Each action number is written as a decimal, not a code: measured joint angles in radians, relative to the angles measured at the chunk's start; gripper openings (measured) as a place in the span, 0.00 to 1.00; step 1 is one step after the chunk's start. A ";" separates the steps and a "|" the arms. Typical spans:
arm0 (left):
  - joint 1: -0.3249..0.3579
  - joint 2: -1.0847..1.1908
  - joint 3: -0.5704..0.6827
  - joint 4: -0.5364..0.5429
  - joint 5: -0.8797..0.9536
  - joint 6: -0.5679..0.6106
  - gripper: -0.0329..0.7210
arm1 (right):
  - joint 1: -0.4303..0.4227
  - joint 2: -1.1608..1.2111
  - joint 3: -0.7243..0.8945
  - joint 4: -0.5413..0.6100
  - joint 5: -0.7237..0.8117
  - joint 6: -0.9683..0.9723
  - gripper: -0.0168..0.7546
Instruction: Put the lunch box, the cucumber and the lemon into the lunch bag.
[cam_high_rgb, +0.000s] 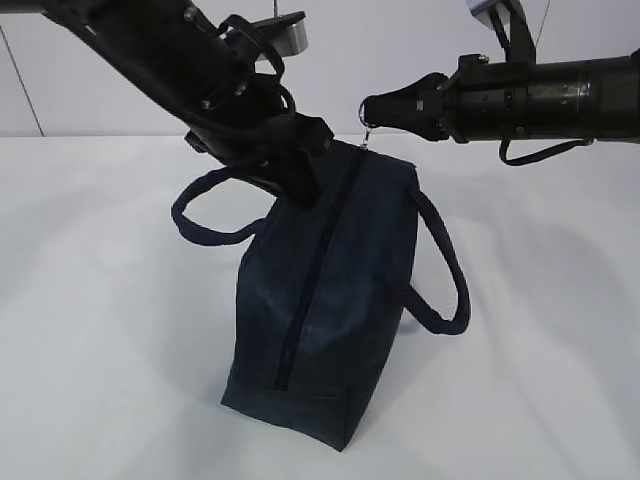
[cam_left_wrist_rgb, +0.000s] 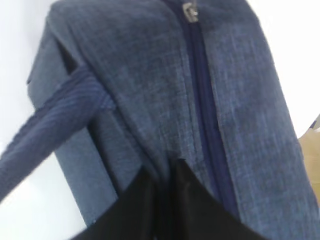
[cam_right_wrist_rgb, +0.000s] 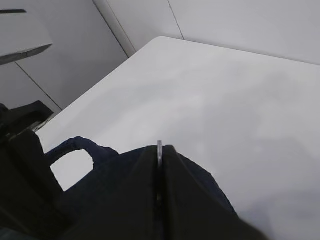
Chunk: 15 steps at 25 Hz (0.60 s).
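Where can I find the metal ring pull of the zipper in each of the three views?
Exterior view: the ring pull is at the top far end of the lunch bag, in the shut right claw.
Left wrist view: top centre, at the head of the zipper.
Right wrist view: a thin metal edge between the claw tips, lower centre.
Shared landmark: the loop handle.

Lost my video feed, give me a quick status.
Right gripper shut on ring pull. Left gripper pinching lunch bag fabric beside zipper. Zipper looks closed. Nothing in the way.
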 joint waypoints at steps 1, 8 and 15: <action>0.000 0.000 0.000 0.000 0.000 0.002 0.05 | 0.000 0.000 0.000 0.000 0.000 0.000 0.02; 0.000 -0.018 0.000 0.006 0.027 0.021 0.04 | 0.000 0.000 0.000 0.000 -0.006 0.000 0.02; 0.000 -0.066 0.000 0.017 0.093 0.034 0.04 | 0.000 0.000 0.000 0.000 -0.018 -0.009 0.02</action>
